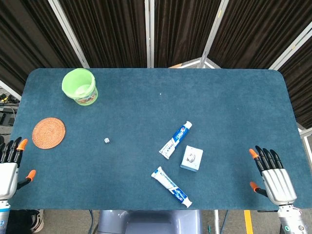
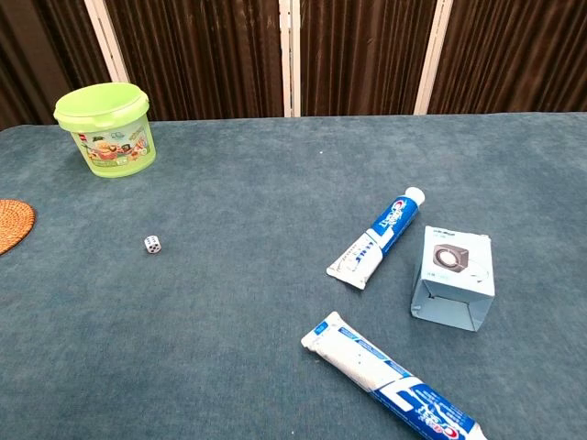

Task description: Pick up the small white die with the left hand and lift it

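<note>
The small white die (image 1: 107,140) lies alone on the blue table cloth, left of centre; the chest view shows the die (image 2: 152,244) with dark pips. My left hand (image 1: 9,165) hovers at the table's near left corner, fingers spread and holding nothing, well to the left of the die. My right hand (image 1: 273,174) is at the near right corner, fingers spread and empty. Neither hand appears in the chest view.
A green bucket (image 1: 80,86) stands at the back left. A woven coaster (image 1: 48,132) lies between my left hand and the die. Two toothpaste tubes (image 1: 175,140) (image 1: 170,186) and a small box (image 1: 192,158) lie right of centre.
</note>
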